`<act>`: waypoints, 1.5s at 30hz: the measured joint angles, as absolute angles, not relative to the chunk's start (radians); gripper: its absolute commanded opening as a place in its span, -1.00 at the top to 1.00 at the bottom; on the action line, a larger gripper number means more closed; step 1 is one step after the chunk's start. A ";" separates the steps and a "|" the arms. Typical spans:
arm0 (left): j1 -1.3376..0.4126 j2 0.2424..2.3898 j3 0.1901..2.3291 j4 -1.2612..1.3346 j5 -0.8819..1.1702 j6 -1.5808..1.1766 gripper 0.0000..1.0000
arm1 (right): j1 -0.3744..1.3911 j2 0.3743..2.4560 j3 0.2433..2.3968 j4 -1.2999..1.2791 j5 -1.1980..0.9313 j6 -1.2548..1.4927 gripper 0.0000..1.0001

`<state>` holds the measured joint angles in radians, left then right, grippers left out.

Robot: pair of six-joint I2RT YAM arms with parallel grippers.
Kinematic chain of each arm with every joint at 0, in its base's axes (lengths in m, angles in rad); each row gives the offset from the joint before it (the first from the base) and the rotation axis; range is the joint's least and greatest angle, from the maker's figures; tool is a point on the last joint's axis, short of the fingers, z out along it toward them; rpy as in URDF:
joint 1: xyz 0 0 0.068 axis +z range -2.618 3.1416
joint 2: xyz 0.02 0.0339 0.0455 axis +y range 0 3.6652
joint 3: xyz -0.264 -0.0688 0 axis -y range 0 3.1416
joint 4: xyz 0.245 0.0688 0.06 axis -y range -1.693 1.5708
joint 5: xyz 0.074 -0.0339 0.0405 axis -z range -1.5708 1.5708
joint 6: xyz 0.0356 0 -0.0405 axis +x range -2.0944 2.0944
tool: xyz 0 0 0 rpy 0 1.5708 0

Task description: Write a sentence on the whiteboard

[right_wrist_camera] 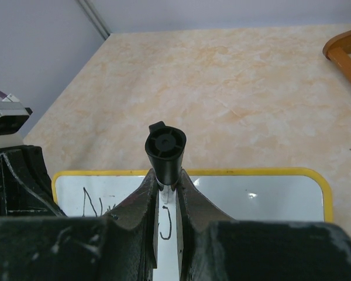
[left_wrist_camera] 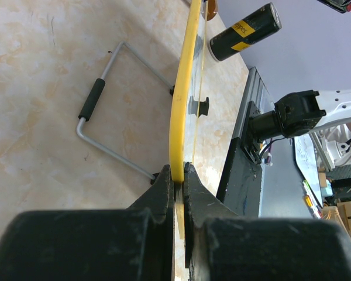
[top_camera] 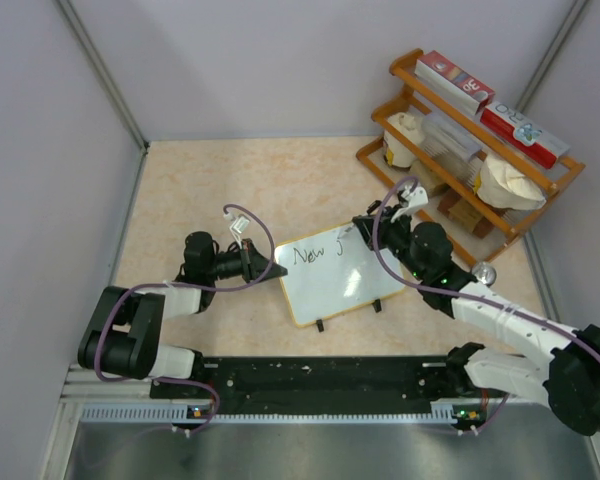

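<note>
Left gripper (left_wrist_camera: pixel 176 175) is clenched on the edge of the whiteboard (top_camera: pixel 340 280), which rests on the table (top_camera: pixel 200 190) between both grippers. Right gripper (right_wrist_camera: pixel 165 182) grasps a black marker (right_wrist_camera: pixel 165 145) just above handwritten letters (top_camera: pixel 310 255).

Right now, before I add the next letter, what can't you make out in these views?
- Tip of the marker: right wrist view, hidden inside the right claw; contact with the whiteboard unclear.
- The writing: top view shows "New J", but in the right wrist view the claw covers the middle.
- Whiteboard face: left wrist view, seen edge-on past the left claw.
</note>
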<state>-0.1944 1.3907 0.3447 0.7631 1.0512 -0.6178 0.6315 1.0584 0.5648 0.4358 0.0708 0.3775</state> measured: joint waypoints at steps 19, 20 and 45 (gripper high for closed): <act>-0.194 1.391 0.345 0.764 1.053 -0.617 1.00 | 0.623 0.960 0.562 0.418 0.081 0.374 1.00; -0.194 1.391 0.345 0.764 1.054 -0.617 1.00 | 0.623 0.962 0.562 0.418 0.082 0.374 1.00; -0.194 1.391 0.345 0.760 1.054 -0.619 1.00 | 0.612 1.020 0.522 0.420 0.059 0.378 1.00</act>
